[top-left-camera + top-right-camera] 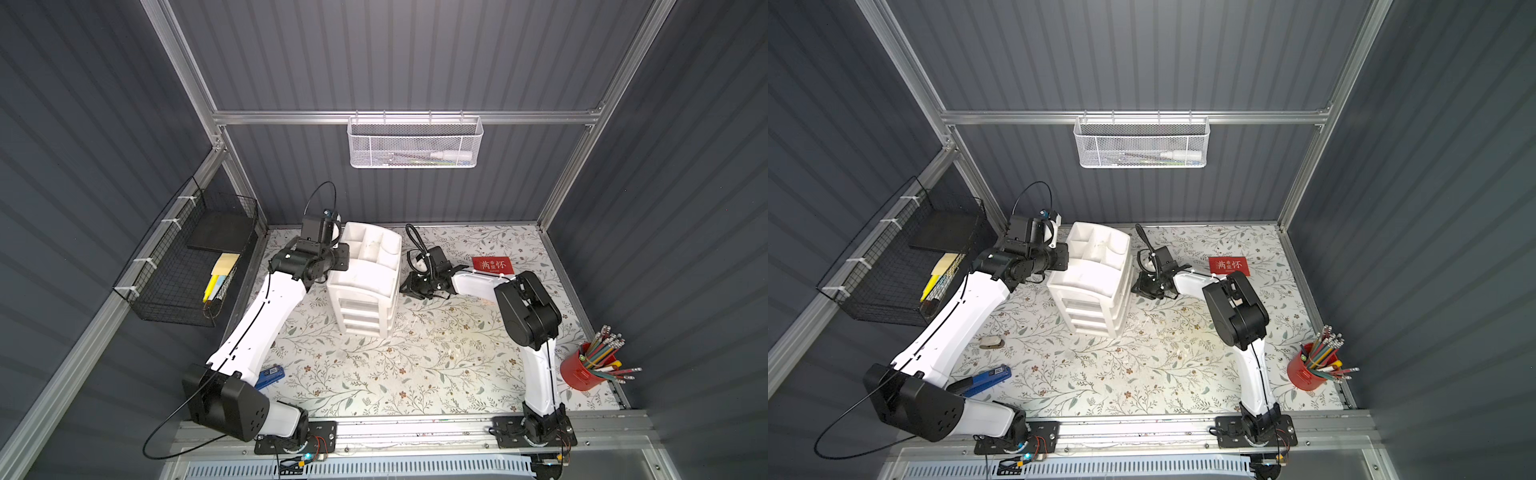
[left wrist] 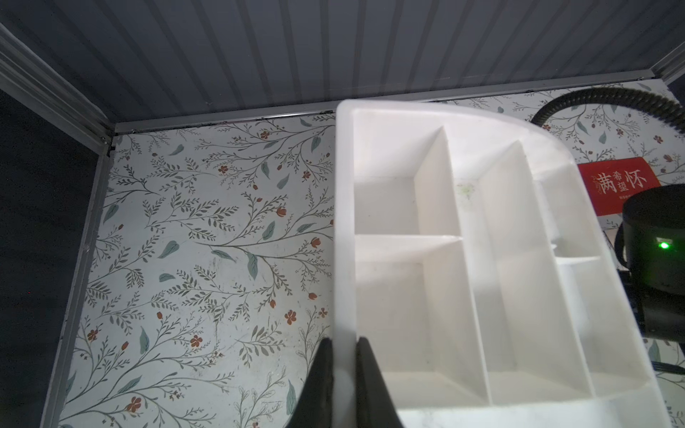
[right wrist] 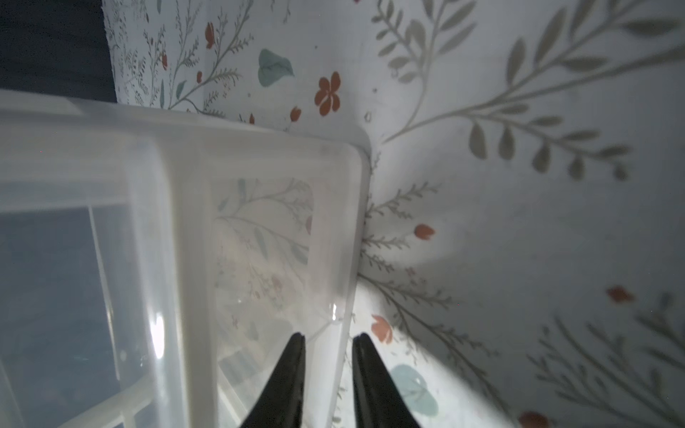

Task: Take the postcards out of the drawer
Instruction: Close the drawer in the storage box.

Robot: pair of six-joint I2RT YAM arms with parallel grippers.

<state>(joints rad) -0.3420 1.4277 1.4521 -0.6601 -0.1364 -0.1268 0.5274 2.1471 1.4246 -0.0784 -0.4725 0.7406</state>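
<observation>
Left wrist view first: shows the left hand (image 2: 345, 339) pinched shut on the thin side rim of the white drawer unit (image 2: 343, 222), low in the frame. Looks like bracing, going by the task. Over in the right wrist view, finds the right hand (image 3: 330, 335) at the lower middle of the frame, straddling a translucent plastic edge of that unit and closed onto it by the look of things. Can't tell drawer wall from outer frame there, though. In both top views, can spot one red postcard (image 1: 493, 265) flat on the floral surface (image 1: 415, 374), right of the unit in the frame and just beside the right forearm (image 1: 478, 284). No sign of the two pale postcards in any view; probably inside a drawer, can't confirm.

Stuff to worry about from here:
- Could twist or drag the whole unit by pulling at an angle instead of squarely at the drawer fronts facing the right edge of the top views.
- Might even tip that tall, light-looking stack with a hard yank.
- Only has a thin, slick-looking rim to brace on at the left, so could slip off mid-pull.
- Risks sweeping the red postcard along the surface, or trapping it under the arm, when swinging the right forearm around.
</observation>
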